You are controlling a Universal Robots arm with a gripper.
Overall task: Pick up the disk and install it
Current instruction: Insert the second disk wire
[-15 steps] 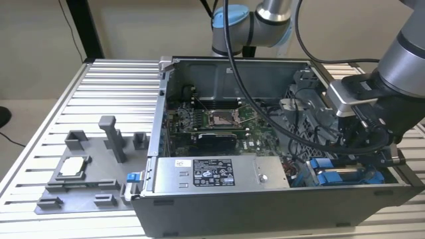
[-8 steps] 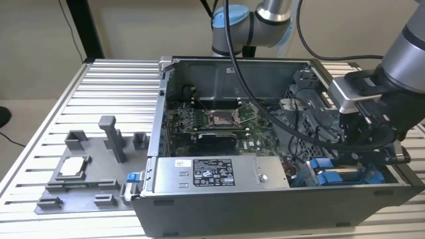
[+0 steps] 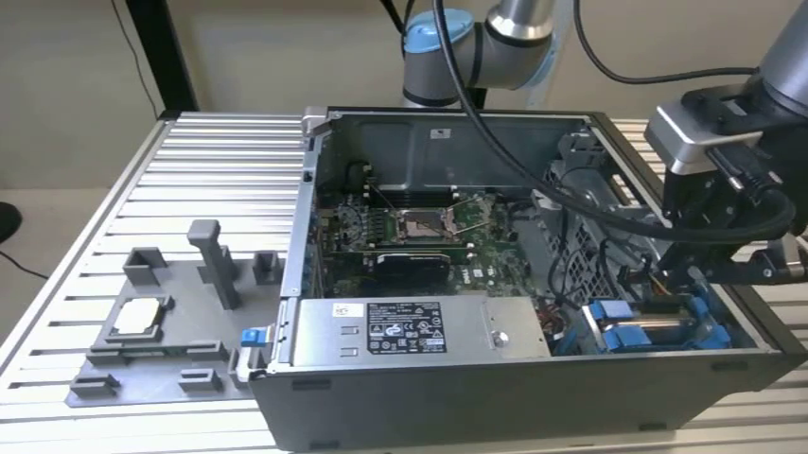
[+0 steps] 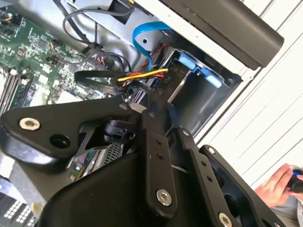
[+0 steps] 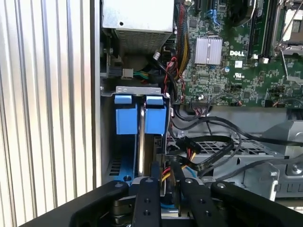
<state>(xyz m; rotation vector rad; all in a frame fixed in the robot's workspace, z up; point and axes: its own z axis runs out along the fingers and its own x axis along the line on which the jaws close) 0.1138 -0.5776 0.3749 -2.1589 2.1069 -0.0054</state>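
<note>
Lab: slotted aluminium table [image 3: 189, 161], robot arm [image 3: 480, 47]

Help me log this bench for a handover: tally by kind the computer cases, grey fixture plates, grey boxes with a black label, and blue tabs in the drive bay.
computer case: 1
grey fixture plate: 1
grey box with a black label: 1
blue tabs in the drive bay: 4
Total: 7
</note>
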